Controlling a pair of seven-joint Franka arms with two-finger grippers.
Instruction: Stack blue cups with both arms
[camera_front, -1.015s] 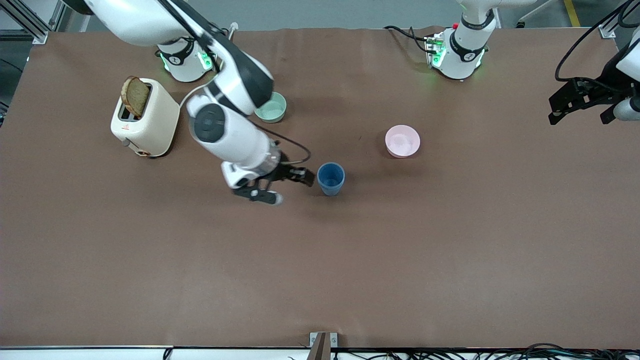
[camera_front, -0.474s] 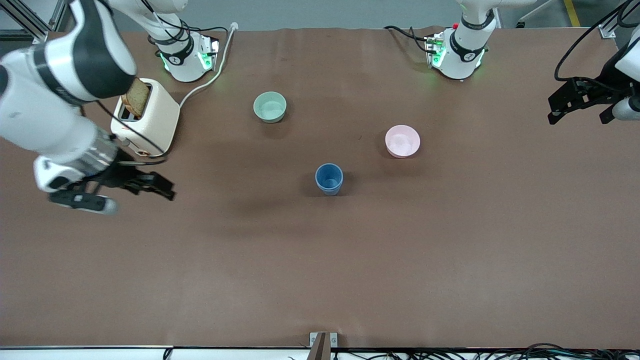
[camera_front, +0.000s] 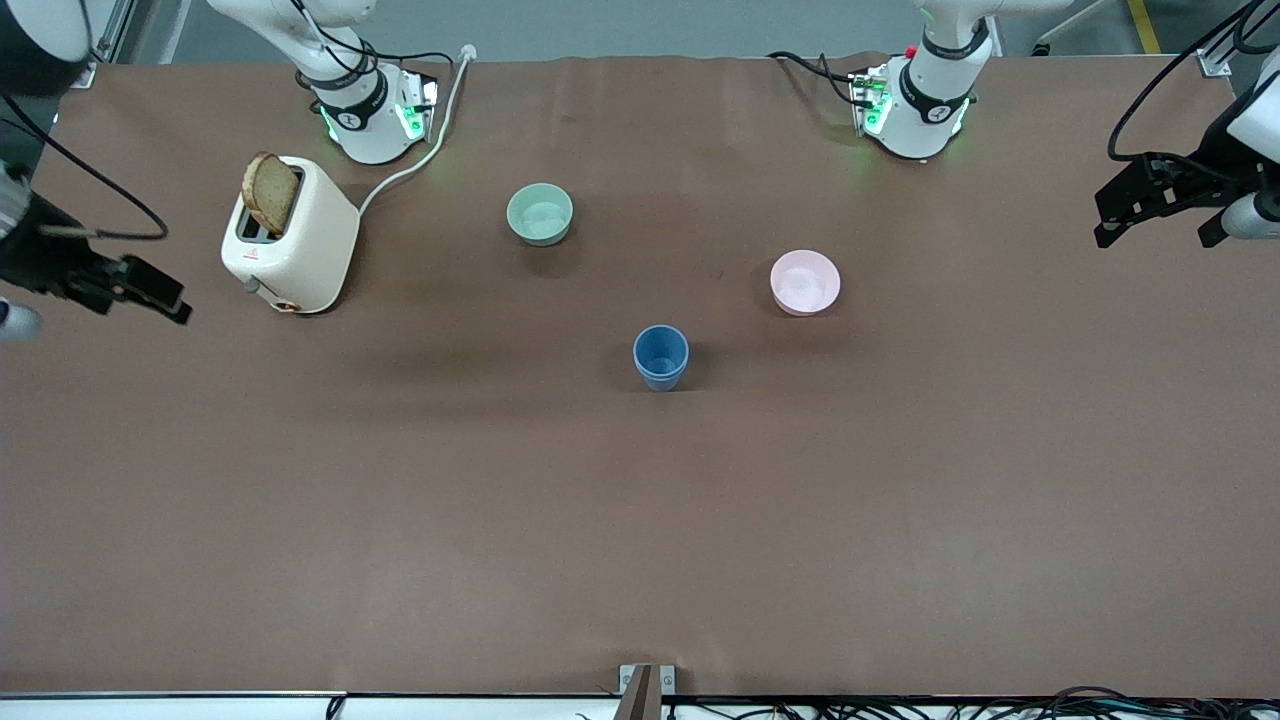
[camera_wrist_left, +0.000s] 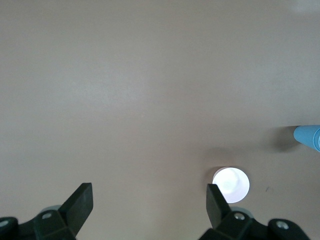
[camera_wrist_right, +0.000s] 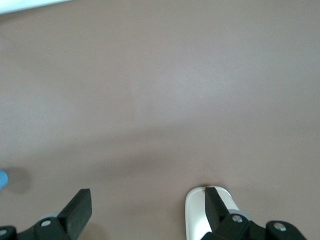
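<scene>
i see one matte blue plastic tumbler shape (camera_front: 660, 357) standing upright mid-table, mouth up, nearer the front camera than the pale green bowl (camera_front: 540, 214) and the pink bowl (camera_front: 805, 282). i make out a rim inside a rim, so i judge the two blue cups are already nested, one in the other; no second cup stands anywhere else on the brown table (camera_front: 640, 520).

right gripper (camera_front: 125, 290) hangs over the right arm's end of the table, beside the cream toaster (camera_front: 290, 235) with its slice of brown bread (camera_front: 271, 192). in the right wrist view its fingers (camera_wrist_right: 77, 210) stand wide apart with nothing between them. left gripper (camera_front: 1160, 205) is parked over the left arm's end, fingers (camera_wrist_left: 80, 202) likewise spread and empty; that arm waits.

key relation: the stack sits between the two grippers, well apart from both, toward table centre from each. its long axis is vertical, so any regrasp would mean closing on the side wall. the stack looks slightly nearer the right gripper, though not by much.

my read: stacking looks done, both arms clear of it. only risk i'd flag is a tilted inner cup, which i can't confirm from here.
</scene>
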